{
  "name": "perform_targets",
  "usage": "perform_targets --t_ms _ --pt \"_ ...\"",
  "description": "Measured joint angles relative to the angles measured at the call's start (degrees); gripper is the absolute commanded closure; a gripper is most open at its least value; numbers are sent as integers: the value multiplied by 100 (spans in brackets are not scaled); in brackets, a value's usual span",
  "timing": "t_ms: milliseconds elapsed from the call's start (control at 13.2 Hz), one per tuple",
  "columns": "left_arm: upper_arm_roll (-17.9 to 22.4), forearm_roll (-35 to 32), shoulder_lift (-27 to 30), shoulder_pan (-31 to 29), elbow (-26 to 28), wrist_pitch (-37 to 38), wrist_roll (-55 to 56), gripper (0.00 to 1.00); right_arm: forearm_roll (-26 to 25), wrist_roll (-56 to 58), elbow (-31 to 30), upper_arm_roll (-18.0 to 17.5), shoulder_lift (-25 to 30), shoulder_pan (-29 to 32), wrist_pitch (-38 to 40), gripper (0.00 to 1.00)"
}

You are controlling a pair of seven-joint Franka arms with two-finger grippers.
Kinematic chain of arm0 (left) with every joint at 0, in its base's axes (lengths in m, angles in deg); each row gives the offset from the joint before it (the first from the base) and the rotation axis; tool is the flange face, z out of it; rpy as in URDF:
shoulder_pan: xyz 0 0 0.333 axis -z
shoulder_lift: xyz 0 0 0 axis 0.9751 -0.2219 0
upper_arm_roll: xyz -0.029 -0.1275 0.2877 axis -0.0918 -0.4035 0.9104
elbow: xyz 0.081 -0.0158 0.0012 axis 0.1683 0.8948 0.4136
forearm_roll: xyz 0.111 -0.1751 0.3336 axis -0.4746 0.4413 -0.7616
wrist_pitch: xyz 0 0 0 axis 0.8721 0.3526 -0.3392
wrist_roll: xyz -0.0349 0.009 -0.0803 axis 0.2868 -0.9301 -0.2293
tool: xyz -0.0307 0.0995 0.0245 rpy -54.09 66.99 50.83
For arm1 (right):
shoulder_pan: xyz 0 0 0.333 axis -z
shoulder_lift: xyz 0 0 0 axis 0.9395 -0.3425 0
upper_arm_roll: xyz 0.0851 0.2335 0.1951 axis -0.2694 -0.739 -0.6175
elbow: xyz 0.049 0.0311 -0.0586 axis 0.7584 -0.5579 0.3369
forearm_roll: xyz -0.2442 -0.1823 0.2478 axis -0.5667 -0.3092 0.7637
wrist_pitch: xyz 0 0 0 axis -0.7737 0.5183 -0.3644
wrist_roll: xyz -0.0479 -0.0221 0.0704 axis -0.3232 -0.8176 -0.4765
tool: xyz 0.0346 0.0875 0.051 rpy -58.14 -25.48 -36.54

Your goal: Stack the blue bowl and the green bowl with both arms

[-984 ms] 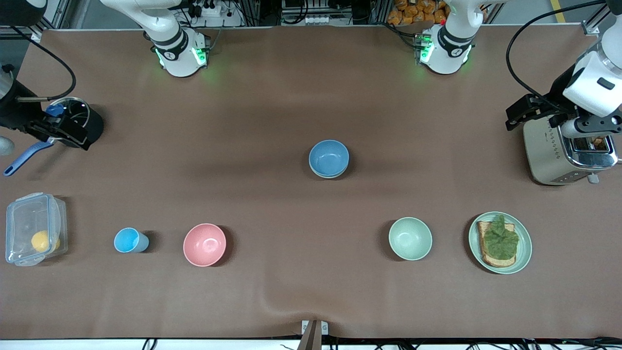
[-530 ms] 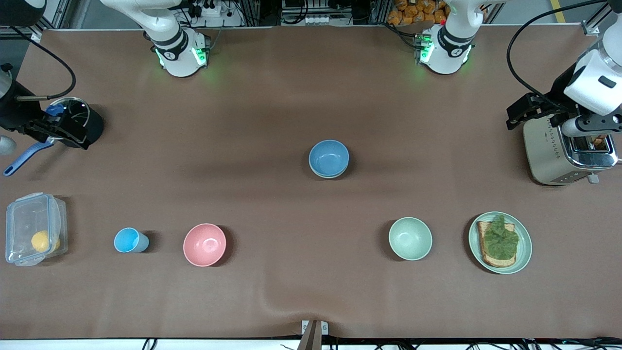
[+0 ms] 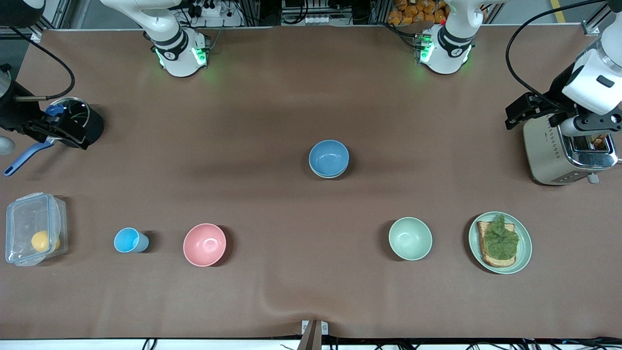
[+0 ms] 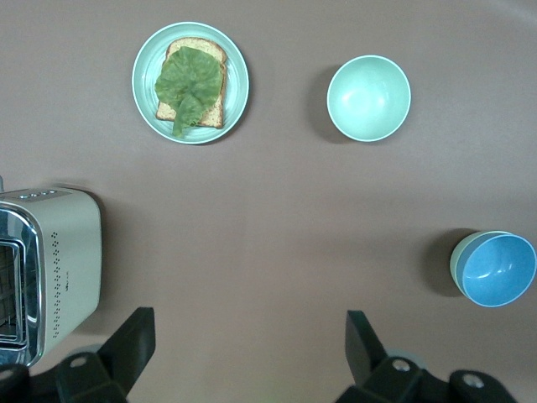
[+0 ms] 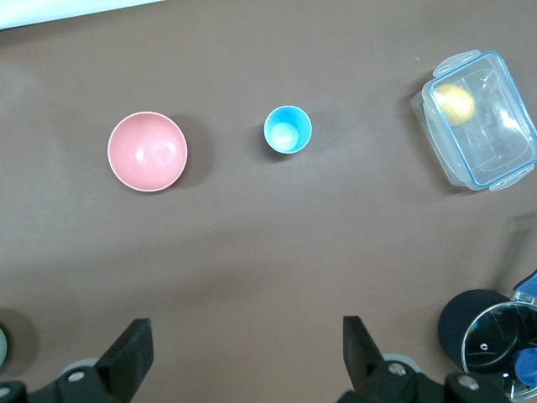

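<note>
the blue bowl [image 3: 329, 157] is seen at the centre of the front view, nested inside the green bowl [image 3: 330, 174], of which only a thin pale rim shows along the lower edge; in the left wrist view the same pair appears at the right edge, the blue bowl [image 4: 498, 269] seated in the green bowl [image 4: 458, 256]. the stack is judged to be made already, so little of the task seems left. the left gripper [image 3: 522, 111] is held in the air at the right edge of the front view, over the toaster [image 3: 563, 153], and in its wrist view the jaws are seen spread wide with nothing between them. the right gripper [image 3: 58, 131] is held at the left edge of the frame over the black pot [image 3: 77, 119] and the blue-handled tool [image 3: 24, 159]; its jaws are likewise spread apart and empty in its wrist view. both arms appear to be waiting well apart from the stack. several look-alikes lie lower in the frame: a mint bowl [image 3: 410, 238], a plate with toast [image 3: 522, 255], a pink bowl [image 3: 204, 244], a blue cup [image 3: 127, 240] and a clear box [image 3: 34, 228]. the chief risk is judged to be a needless further grasp: the mint bowl could be mistaken for the task's green one, or the nested pair could be disturbed if an arm were brought back over it. a careless descent by the left arm could also knock the toaster, well below it.
</note>
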Motion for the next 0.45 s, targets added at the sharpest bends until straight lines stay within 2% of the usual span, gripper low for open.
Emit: perform_targets --t_ms 454 --pt "2 0 3 22 -4 158 0 0 0 119 -5 -3 0 0 61 0"
